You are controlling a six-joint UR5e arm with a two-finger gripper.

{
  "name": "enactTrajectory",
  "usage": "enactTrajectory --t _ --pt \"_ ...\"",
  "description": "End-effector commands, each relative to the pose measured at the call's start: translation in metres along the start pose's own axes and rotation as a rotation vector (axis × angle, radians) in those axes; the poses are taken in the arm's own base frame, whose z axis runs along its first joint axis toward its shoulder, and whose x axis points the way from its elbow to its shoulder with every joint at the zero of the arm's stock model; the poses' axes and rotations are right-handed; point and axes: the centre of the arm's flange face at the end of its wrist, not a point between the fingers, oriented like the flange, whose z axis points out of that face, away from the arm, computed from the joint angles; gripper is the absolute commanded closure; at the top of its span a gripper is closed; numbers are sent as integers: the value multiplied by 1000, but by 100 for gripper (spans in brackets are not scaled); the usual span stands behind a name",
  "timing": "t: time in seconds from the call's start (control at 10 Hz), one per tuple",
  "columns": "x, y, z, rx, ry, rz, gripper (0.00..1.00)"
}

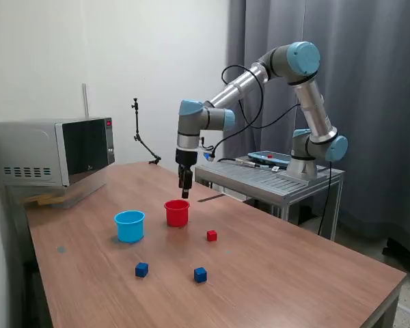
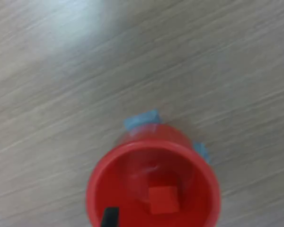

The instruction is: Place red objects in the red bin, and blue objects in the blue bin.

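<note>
My gripper [image 1: 185,192] hangs just above the red bin [image 1: 177,212], near its far rim. In the wrist view I look down into the red bin [image 2: 132,161], where one red cube [image 2: 163,199] lies on the bottom. Two dark fingertips show at the picture's edges, with nothing held between the fingers. A second red cube [image 1: 212,235] sits on the table to the exterior view's right of the red bin. The blue bin [image 1: 130,225] stands to the red bin's left. Two blue cubes [image 1: 142,269] [image 1: 200,275] lie nearer the table's front.
A microwave [image 1: 55,150] stands at the table's back left. The arm's base sits on a metal stand [image 1: 273,179] behind the table, at the right. A thin black holder [image 1: 140,137] stands by the wall. Blue tape bits [image 2: 142,118] stick out under the red bin.
</note>
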Motion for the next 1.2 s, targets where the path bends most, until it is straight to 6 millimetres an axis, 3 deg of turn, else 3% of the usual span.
enactTrajectory --t 0.0,0.3,0.4,0.8,0.9,1.1 --pt "48 -26 -2 2 8 -78 0" --pt "145 -93 -12 4 26 -246 0" --pt "154 -110 -5 24 20 -247 0" --pt "149 -154 23 96 -17 -163 0" --pt "147 -156 27 100 -27 -117 0" --pt "133 -136 32 53 -10 -13 0"
